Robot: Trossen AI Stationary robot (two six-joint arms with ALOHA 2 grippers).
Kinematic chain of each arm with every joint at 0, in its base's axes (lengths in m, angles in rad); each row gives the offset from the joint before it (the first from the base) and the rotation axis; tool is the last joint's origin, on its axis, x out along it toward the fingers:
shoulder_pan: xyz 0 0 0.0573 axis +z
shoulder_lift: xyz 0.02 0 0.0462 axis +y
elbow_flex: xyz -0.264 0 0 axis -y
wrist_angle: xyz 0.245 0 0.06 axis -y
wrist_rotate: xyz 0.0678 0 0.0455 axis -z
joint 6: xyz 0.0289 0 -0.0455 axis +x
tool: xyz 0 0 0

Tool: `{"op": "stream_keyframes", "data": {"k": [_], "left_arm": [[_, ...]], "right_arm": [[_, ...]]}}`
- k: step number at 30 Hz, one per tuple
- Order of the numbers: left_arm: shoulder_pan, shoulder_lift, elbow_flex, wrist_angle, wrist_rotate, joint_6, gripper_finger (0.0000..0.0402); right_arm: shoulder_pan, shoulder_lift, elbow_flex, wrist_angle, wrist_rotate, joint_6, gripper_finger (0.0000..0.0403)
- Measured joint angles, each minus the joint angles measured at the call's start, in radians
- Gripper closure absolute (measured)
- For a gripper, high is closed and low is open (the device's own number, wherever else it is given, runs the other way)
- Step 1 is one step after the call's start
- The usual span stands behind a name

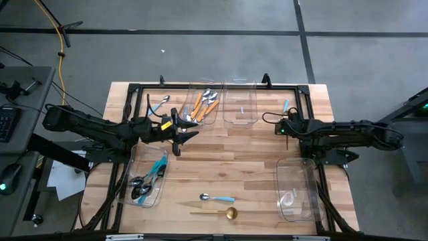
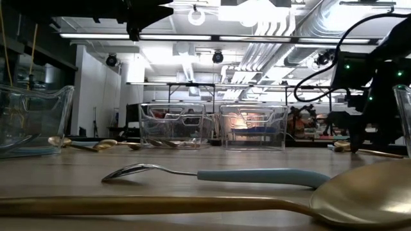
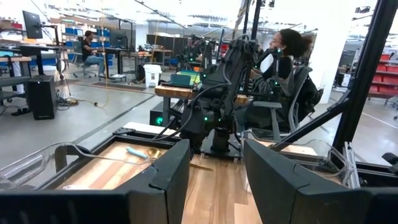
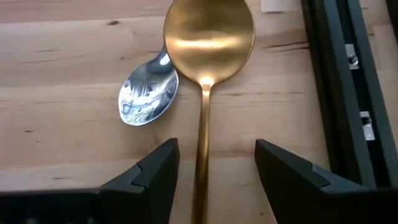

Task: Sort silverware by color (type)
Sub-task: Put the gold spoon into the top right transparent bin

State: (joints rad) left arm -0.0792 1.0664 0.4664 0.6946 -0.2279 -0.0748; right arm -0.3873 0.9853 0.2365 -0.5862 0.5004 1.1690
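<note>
My right gripper (image 4: 216, 150) (image 1: 285, 127) points down at the table's far right, open. Its fingers stand on either side of a gold spoon's handle (image 4: 203, 162) without touching it. The gold bowl (image 4: 208, 37) lies on the wood, against a silver spoon bowl (image 4: 149, 96). My left gripper (image 3: 214, 165) (image 1: 180, 134) is raised over the table's left middle, open and empty. A light-blue-handled spoon (image 1: 217, 198) (image 2: 257, 176) and another gold spoon (image 1: 224, 213) (image 2: 192, 206) lie near the near edge. One more blue-handled spoon (image 1: 158, 104) lies at the far left.
Two clear bins stand at the far edge: one (image 1: 204, 104) holds orange-handled utensils, the other (image 1: 239, 106) is empty. A near-left bin (image 1: 146, 177) holds dark-headed, blue-handled pieces. A near-right bin (image 1: 297, 189) stands under my right arm. A black frame (image 1: 307, 94) rims the table.
</note>
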Motion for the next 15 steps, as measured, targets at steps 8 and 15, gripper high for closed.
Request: {"op": "stream_keyframes", "data": {"k": [8, 15], "left_arm": [[0.000, 0.000, 0.000, 0.000, 0.000, 0.000, 0.0261], [0.000, 0.000, 0.000, 0.000, 0.000, 0.000, 0.0261]], "right_arm": [[-0.001, 0.002, -0.009, 0.019, 0.024, 0.001, 0.0304], [-0.001, 0.003, -0.010, 0.016, 0.031, -0.022, 0.0394]]}}
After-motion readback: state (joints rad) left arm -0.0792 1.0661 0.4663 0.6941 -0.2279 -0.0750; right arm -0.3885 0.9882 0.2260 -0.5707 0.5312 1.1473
